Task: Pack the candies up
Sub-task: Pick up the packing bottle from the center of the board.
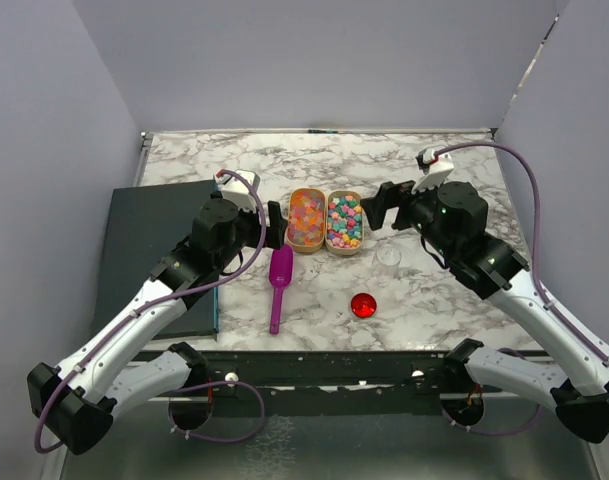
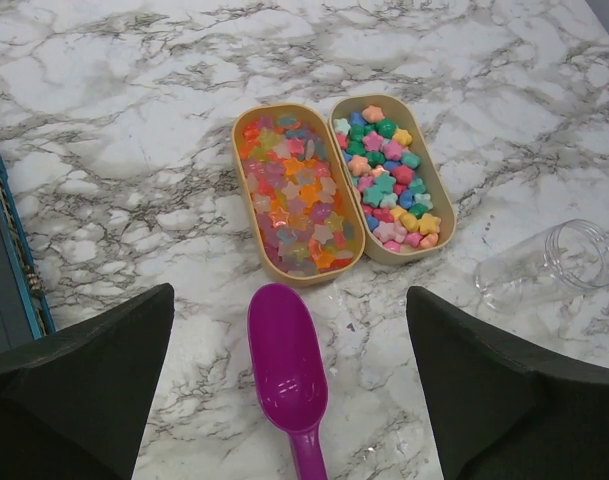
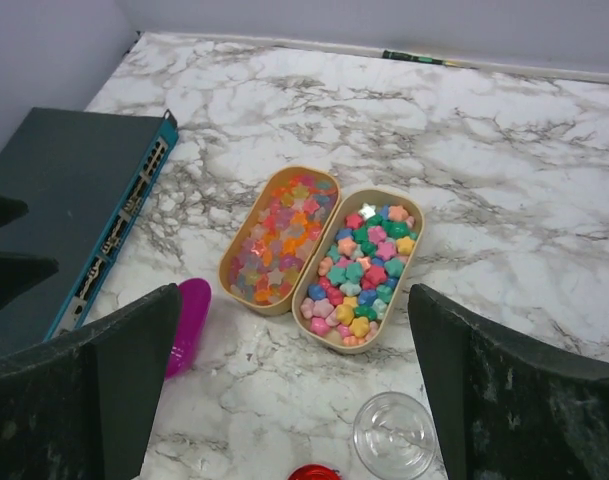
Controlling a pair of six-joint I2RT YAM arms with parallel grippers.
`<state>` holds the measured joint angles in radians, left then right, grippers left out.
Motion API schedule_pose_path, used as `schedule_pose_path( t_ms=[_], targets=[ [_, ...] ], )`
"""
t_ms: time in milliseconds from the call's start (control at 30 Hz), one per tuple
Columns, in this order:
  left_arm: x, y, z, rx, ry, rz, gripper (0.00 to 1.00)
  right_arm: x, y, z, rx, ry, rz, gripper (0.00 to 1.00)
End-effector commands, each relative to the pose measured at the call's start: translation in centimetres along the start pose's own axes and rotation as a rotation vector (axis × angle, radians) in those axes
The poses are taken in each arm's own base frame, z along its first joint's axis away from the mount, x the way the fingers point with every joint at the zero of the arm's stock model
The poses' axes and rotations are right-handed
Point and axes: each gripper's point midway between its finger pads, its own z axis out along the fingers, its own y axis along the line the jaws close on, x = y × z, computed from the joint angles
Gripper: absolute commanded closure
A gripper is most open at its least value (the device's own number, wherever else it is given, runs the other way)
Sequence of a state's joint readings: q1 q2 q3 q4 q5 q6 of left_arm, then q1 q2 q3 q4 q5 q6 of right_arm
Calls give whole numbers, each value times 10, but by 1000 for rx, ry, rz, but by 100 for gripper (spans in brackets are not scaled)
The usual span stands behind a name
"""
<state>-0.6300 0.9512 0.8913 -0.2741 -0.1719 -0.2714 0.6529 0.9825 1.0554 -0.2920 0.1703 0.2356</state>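
Saw nothing packed: candies heaped in two trays mid-frame, jar empty at right, scoop lying free, left pincer and right pincer both apart, empty.

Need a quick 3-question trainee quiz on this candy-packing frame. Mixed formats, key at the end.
1. True or false: the purple scoop already holds candies.
2. Where is the red lid? A) on the clear jar; B) on the marble table, apart from the jar; C) in the scoop.
3. How many tan oval trays hold candies?
Key: 1 false, the scoop is empty; 2 B; 3 two, side by side.
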Motion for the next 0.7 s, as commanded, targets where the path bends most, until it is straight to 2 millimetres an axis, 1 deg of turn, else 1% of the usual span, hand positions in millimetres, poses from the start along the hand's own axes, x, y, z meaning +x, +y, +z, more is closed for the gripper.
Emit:
schedule_pose_path(
  t_ms=[0,33,100,233,333,500,667],
  targets=[
    [-5,5,-5,-30,-18,-9,1,-10,-24,-8,143,-17,0,0],
    [-5,4,-5,-28,-17,-9,1,-11,-29,-9,170,-20,3,0],
    [-6,5,-5,-32,-19,-6,1,-12,-31,-13,175,-19,-10,0],
    [-7,7,-7,-37,-27,-2,1,-5,-21,-20,99,11,-62,0],
    [-9,8,-9,-42,-35,0,1,1,-20,-23,82,29,-74,0],
    [-9,8,-10,-43,-34,0,1,24,-27,-21,118,158,-100,3],
    [-11,8,-13,-38,-40,-2,1,57,-43,-16,209,273,-95,10]
  ],
)
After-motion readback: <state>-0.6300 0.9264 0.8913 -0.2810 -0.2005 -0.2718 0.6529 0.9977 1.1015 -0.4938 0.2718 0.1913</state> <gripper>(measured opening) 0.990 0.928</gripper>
